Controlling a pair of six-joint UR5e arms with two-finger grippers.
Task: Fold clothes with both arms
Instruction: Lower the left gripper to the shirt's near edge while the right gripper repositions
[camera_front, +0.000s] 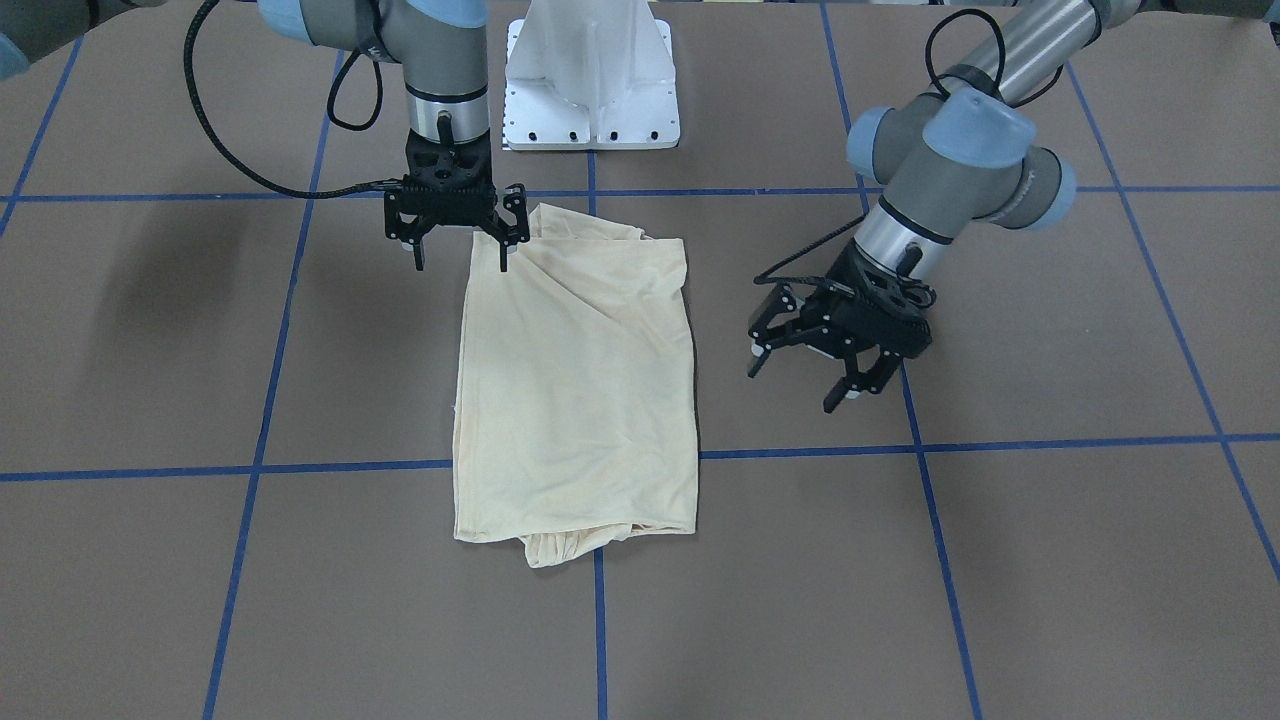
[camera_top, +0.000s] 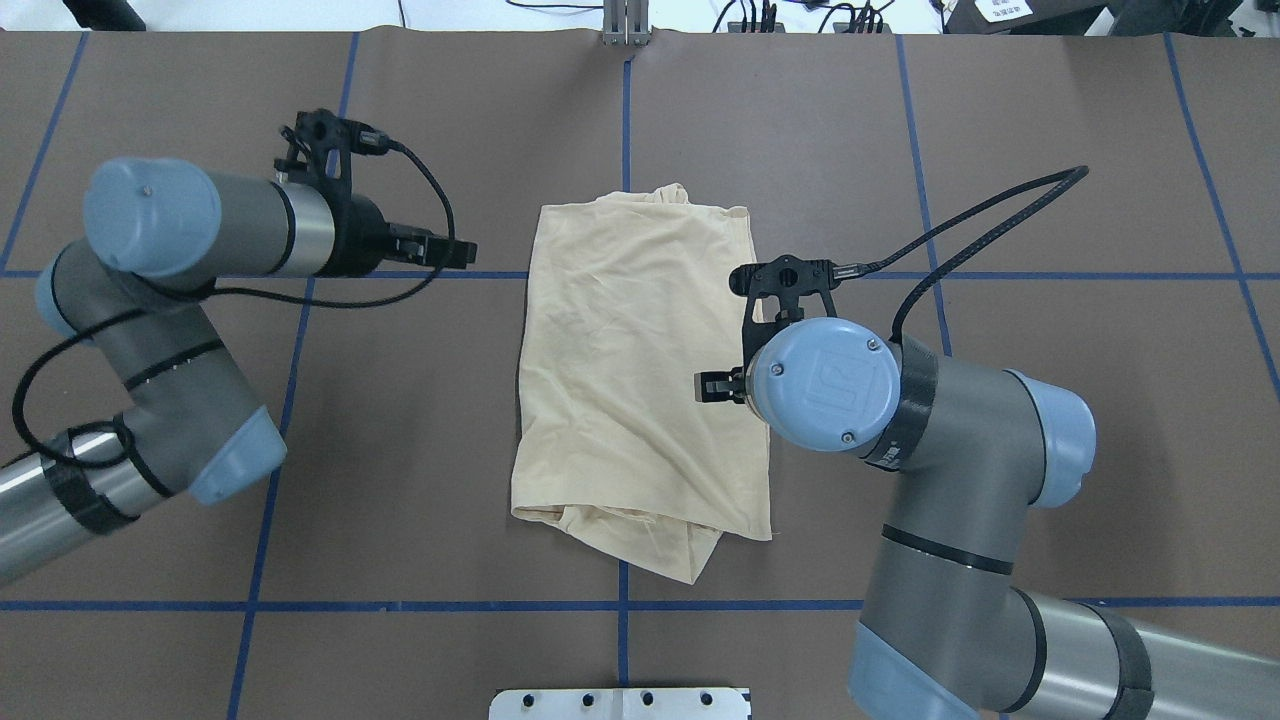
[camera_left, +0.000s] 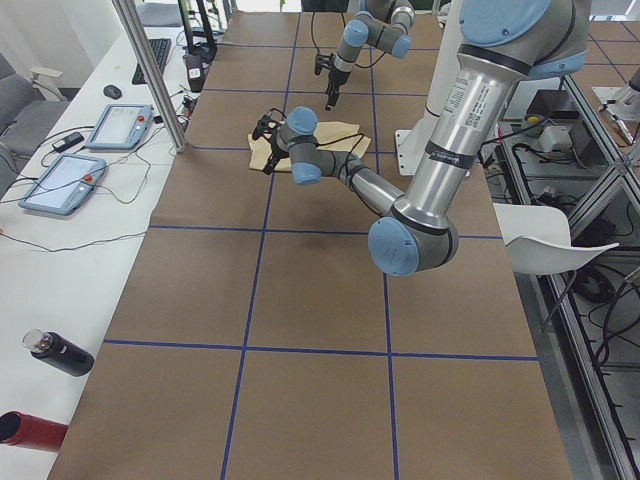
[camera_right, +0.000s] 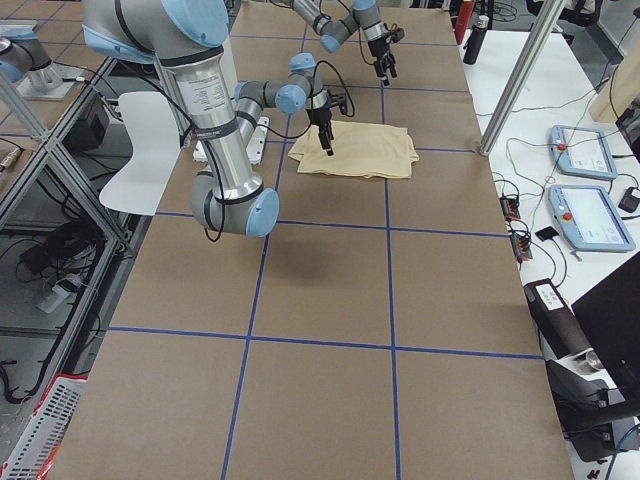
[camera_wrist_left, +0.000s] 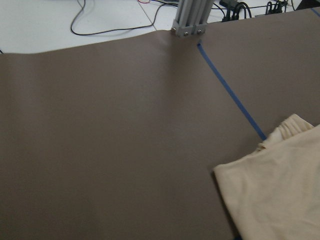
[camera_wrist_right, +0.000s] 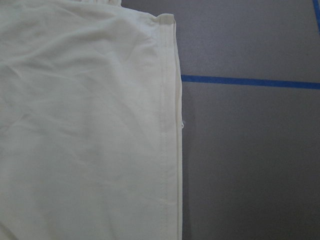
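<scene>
The pale cream-yellow thin-fabric shirt (camera_front: 575, 380) lies folded mid brown taped surface (camera_front: 1050, 330). The right fingers (camera_front: 508, 235), spread wide and empty, hang at its robot-side corner. The left fingers (camera_front: 850, 386), equally spread and empty, hover beside it.

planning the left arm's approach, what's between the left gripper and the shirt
Only bare table and a blue tape line between left gripper and shirt, per the overhead view.

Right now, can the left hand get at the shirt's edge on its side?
Probably yes. The left hand hangs open beside the shirt, apart from it, with only bare table between them. The right hand is open at the shirt's opposite edge, out of the way.
</scene>
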